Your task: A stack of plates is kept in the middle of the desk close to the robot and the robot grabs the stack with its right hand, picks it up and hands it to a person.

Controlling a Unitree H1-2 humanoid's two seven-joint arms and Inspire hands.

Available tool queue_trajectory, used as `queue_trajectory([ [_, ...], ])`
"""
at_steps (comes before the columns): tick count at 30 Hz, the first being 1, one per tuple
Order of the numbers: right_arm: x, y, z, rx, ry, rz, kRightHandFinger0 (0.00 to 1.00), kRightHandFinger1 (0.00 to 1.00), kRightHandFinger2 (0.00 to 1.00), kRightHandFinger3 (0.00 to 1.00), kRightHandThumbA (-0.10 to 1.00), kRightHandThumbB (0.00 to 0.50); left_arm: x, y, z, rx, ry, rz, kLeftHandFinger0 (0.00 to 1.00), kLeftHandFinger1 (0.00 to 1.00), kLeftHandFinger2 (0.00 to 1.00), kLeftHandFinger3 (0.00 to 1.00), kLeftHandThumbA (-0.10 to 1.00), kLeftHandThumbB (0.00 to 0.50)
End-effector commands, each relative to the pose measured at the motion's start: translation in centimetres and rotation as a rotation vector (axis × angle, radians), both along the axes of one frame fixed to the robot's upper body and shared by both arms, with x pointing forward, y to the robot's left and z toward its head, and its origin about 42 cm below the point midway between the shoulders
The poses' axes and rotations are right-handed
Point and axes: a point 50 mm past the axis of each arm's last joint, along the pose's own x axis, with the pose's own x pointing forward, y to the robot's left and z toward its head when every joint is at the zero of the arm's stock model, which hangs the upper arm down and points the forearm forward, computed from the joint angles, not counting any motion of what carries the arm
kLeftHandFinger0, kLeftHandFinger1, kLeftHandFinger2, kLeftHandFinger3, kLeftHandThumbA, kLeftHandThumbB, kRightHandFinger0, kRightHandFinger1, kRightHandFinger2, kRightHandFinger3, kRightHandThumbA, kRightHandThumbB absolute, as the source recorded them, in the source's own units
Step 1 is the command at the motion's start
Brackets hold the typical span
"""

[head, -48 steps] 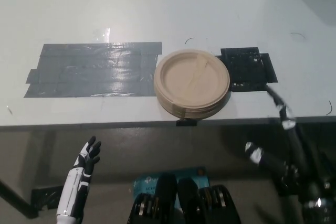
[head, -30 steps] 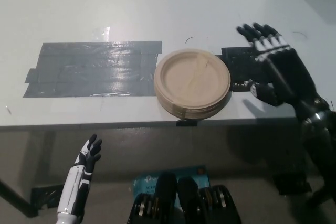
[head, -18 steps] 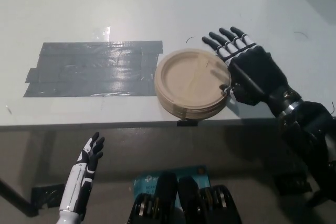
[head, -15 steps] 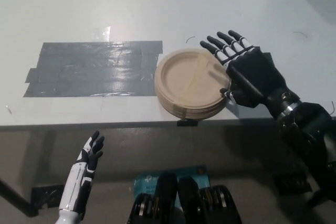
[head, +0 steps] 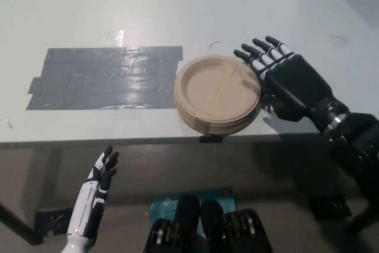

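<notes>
Tan round plate stack point(head: 217, 95) near desk point(head: 177, 4) edge; right hand point(head: 288, 81) spread beside it.

grey tape patch point(head: 103, 78): flat on white desk point(head: 177, 4) | teal box point(head: 172, 205): on the floor below desk edge

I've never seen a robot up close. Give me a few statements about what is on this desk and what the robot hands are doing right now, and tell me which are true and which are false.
1. The stack of plates sits near the front edge of the desk. True.
2. The black right robot hand has lifted the stack off the desk. False: the stack rests on the desk, and the open hand is beside it on its right.
3. The white left robot hand is held in front of the desk edge, holding nothing. True.
4. A patch of grey tape lies to the right of the plates. False: it lies on their left.
5. The top plate holds food. False: it is bare.
</notes>
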Motion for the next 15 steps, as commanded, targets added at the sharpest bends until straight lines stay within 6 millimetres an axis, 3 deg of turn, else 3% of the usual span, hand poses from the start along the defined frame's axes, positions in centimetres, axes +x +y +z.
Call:
queue_trajectory([
  [1,0.0,-1.2,3.3,0.004,-0.078,-0.015,1.0,1.0,1.0,1.0,0.93,0.5,0.0,0.1,0.7,0.01,-0.044,-0.002,1.0,1.0,1.0,1.0,1.0,0.0],
  [4,-0.2,-1.4,3.5,0.003,-0.071,-0.01,1.0,1.0,1.0,1.0,0.93,0.5,0.0,0.1,0.6,0.005,-0.043,-0.004,1.0,1.0,1.0,1.0,1.0,0.0],
  [10,-0.5,-1.2,1.6,-0.004,-0.038,-0.005,1.0,1.0,1.0,1.0,0.9,0.5,0.1,-0.1,0.6,0.002,-0.042,-0.009,1.0,1.0,1.0,1.0,1.0,0.0],
  [15,0.0,-0.6,0.2,-0.009,-0.007,0.001,1.0,1.0,1.0,1.0,0.96,0.5,0.3,-0.1,0.9,-0.002,-0.043,-0.004,1.0,1.0,1.0,1.0,1.0,0.0],
])
